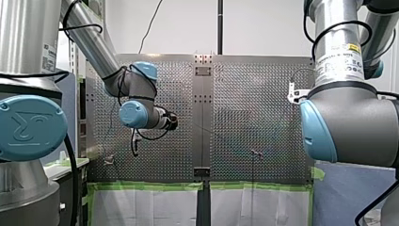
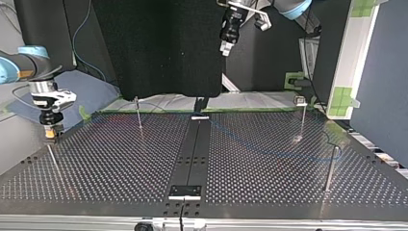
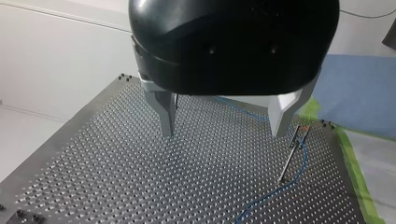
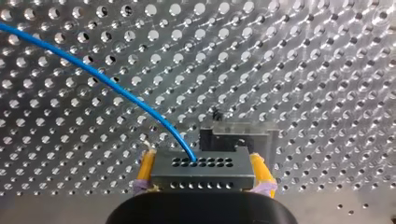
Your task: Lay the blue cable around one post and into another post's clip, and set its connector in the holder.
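Right hand (image 4: 201,158): closed on the connector (image 4: 205,176). In the right wrist view the yellow pads (image 4: 145,170) press against the two short sides of the grey block, which shows rows of small holes. The holder (image 4: 243,137) stands directly behind the connector. Whether the two touch cannot be told. The blue cable (image 4: 107,80) leaves the connector's upper face and arcs away over the perforated table (image 4: 303,70).

Position, top view: the black centre strip (image 2: 195,149) is taken as the reference. The right hand (image 2: 50,135) is low at the table's edge, well to the view's left of the strip. The connector is therefore on that side too, off the strip and clamped in that hand.

Left hand (image 3: 224,130): open. Its fingers (image 3: 164,114) stand wide apart with nothing between them, clear of the table surface. In the top view the left hand (image 2: 224,48) hangs high above the strip's far end, well apart from the right hand.

Cable run: in the top view a faint blue line lies on the table to the view's right of the strip, curving out toward the posts on that side. In the left wrist view the cable passes just beside a thin post with a clip at its top (image 3: 289,156), then trails along the table. Whether it is seated in the clip cannot be told.
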